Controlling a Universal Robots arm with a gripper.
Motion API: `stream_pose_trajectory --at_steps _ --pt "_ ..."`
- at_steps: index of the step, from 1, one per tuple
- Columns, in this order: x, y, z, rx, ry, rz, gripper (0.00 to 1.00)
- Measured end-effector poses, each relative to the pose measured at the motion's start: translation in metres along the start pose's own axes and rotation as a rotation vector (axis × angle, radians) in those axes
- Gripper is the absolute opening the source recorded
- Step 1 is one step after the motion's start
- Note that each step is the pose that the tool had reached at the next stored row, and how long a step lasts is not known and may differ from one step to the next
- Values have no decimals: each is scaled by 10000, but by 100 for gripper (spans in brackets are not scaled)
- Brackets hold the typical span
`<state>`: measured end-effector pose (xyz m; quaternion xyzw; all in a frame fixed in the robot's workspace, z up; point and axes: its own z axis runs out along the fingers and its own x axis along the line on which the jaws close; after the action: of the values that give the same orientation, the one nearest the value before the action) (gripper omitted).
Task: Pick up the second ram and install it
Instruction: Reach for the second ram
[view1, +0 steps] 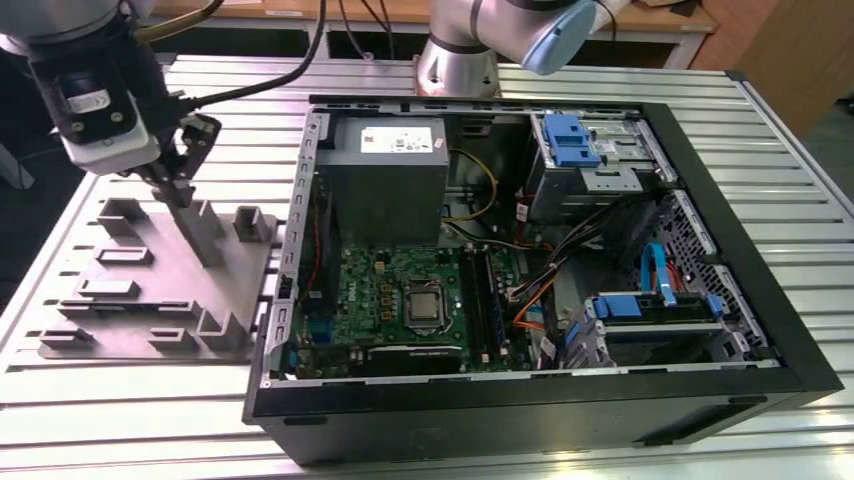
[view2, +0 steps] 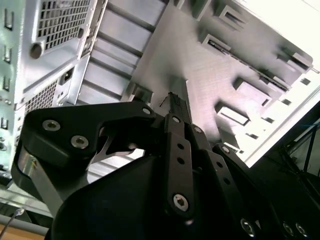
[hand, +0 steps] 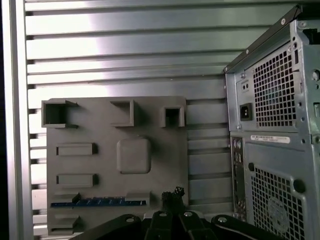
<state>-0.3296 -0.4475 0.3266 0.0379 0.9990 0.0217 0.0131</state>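
Note:
The second ram (hand: 100, 202), a thin blue-green stick, stands on edge in a slot of the grey fixture tray (hand: 160, 150). In the first wrist view my gripper (hand: 172, 196) hovers just past one end of the stick, apart from it. In the exterior view the gripper (view1: 175, 188) hangs over the tray (view1: 80, 260), beside the open computer case (view1: 534, 400). The second wrist view shows the gripper (view2: 174, 101) with its black fingers (view2: 178, 150) pressed together to a narrow tip and nothing between them, so it is shut.
The tray carries several raised holders and an upright post (view1: 203, 232). The case's perforated back panel (hand: 275, 150) stands close beside the tray. Inside lie the green motherboard (view1: 400, 295), a grey power-supply box (view1: 384, 160) and blue drive bays (view1: 567, 135). The slatted metal table (view1: 134, 420) surrounds everything.

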Motion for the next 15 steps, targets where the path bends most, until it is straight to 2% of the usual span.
stream_pose_trajectory --at_steps 6,11,15 --pt "181 -44 75 0 1 0 10" --pt "377 -76 142 1 2 0 10" --pt "507 -97 193 0 0 0 10"
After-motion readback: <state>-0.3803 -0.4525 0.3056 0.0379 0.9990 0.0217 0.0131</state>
